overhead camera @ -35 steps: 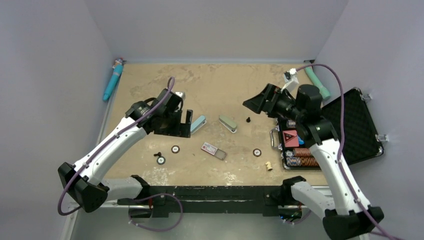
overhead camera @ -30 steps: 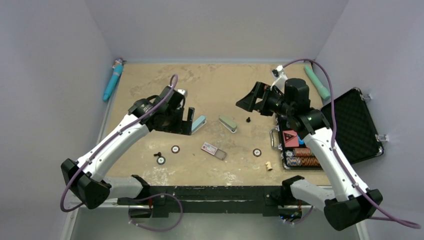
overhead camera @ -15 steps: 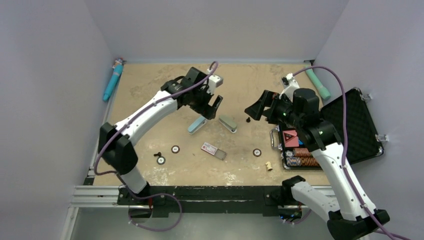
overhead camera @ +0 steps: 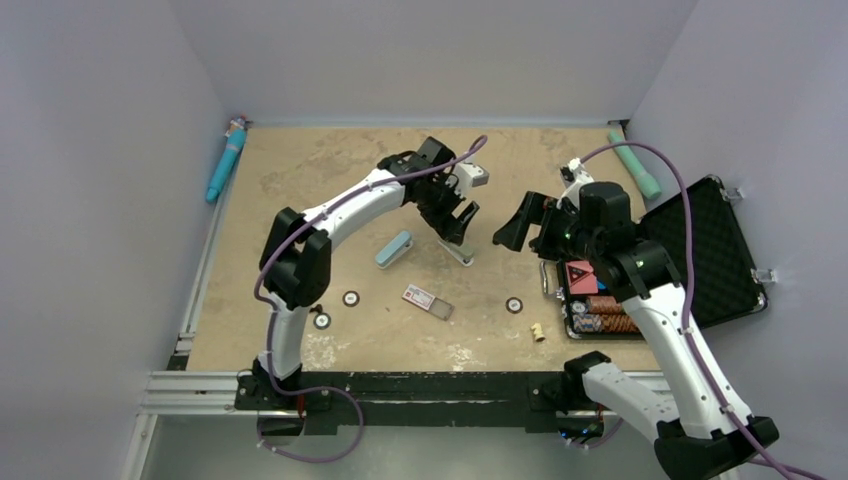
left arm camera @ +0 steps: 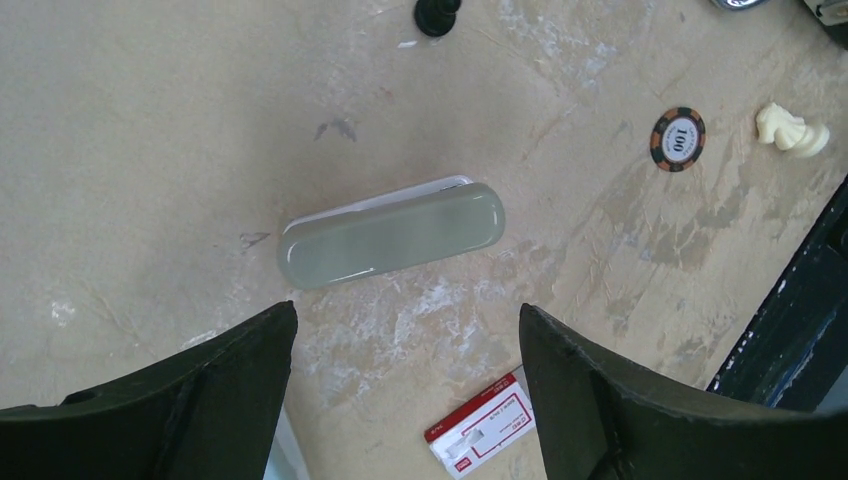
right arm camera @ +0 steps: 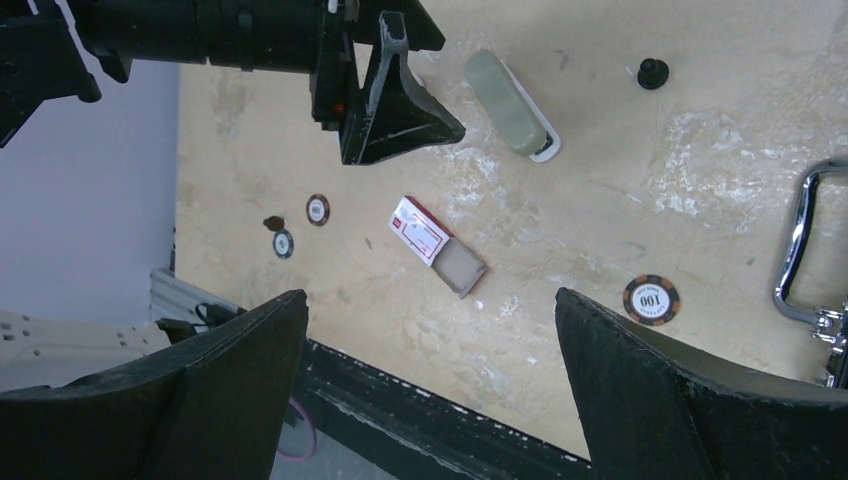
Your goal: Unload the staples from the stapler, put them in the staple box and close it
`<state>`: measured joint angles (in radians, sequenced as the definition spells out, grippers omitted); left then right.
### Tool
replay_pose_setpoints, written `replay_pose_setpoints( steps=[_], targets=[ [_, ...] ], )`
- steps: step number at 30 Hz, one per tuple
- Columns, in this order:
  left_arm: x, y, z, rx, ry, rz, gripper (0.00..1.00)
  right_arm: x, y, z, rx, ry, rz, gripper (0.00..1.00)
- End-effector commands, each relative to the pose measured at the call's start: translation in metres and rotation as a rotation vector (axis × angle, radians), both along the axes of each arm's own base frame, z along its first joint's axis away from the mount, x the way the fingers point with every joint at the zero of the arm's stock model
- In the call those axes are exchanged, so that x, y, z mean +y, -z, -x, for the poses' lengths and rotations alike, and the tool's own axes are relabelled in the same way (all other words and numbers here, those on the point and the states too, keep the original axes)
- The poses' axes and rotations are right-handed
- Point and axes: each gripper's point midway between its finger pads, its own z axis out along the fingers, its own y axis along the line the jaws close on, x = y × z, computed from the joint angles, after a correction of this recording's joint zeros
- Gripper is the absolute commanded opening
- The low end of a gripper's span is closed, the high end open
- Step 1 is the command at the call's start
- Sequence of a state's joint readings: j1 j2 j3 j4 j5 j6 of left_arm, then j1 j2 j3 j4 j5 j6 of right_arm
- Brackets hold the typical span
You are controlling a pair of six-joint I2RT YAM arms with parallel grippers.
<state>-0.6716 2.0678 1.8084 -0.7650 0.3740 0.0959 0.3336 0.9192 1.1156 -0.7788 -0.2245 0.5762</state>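
Note:
The stapler (overhead camera: 459, 249), grey-green with a white base, lies shut on the tan table; it also shows in the left wrist view (left arm camera: 392, 234) and the right wrist view (right arm camera: 508, 103). My left gripper (overhead camera: 457, 222) hovers just above it, open, and its fingers (left arm camera: 407, 312) have nothing between them, the stapler lying just beyond their tips. To the stapler's right, my right gripper (overhead camera: 508, 225) hangs open and empty (right arm camera: 430, 295) above the table. No staples are in view.
A blue stapler-like bar (overhead camera: 394, 249) lies left of the stapler. A red-and-white box with a grey tray (overhead camera: 427, 300) sits nearer. Poker chips (overhead camera: 514, 305), a black peg (right arm camera: 652, 72) and a white chess piece (overhead camera: 538, 331) are scattered about. An open black case (overhead camera: 715, 255) stands at the right.
My left arm swung right, from beside the blue bar to above the grey-green stapler. The right gripper shifted slightly and stays open.

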Motion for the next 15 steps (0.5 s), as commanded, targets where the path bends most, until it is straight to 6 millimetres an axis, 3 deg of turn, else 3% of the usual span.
replay_pose_setpoints(
  steps=[1,7,11,15],
  targets=[
    [-0.022,-0.013,0.008,-0.080,0.174,0.104,0.86,0.000,0.005,0.003,0.040,-0.008,0.014,0.99],
    [-0.040,-0.014,0.020,-0.068,0.331,0.190,0.86,0.000,0.019,0.012,0.090,-0.042,0.038,0.99],
    [-0.032,0.003,0.021,-0.049,0.400,0.114,0.85,0.000,0.025,0.021,0.111,-0.058,0.033,0.99],
    [-0.027,0.018,0.012,-0.156,0.411,0.045,0.85,-0.001,0.026,0.026,0.118,-0.059,0.033,0.99]
  ],
)
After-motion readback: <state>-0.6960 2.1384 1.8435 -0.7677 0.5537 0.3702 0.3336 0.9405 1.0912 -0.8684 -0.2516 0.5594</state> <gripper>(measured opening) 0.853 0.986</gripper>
